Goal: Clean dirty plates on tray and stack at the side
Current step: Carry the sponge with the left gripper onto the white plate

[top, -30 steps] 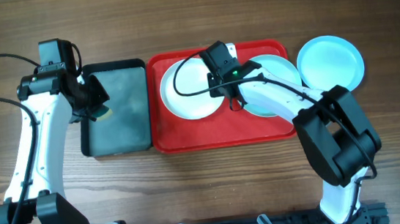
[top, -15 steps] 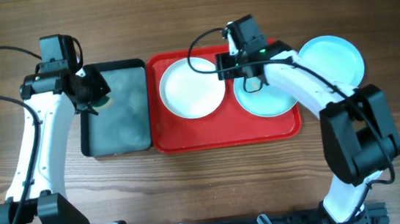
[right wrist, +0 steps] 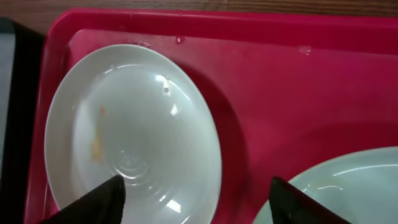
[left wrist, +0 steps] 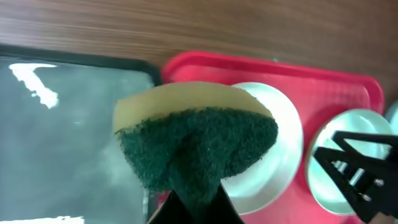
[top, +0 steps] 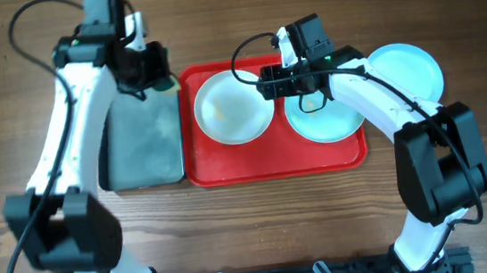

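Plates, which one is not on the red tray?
The aqua plate at far right, on the wooden table. The white plate and the other aqua plate lie in the tray.

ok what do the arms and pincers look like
The left arm and right arm are white links with black joints, each with a looping black cable. The left pincer and right pincer are black; a green light shows on the right wrist.

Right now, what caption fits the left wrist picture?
Left gripper pinches green sponge near round white plate on red plastic tray.
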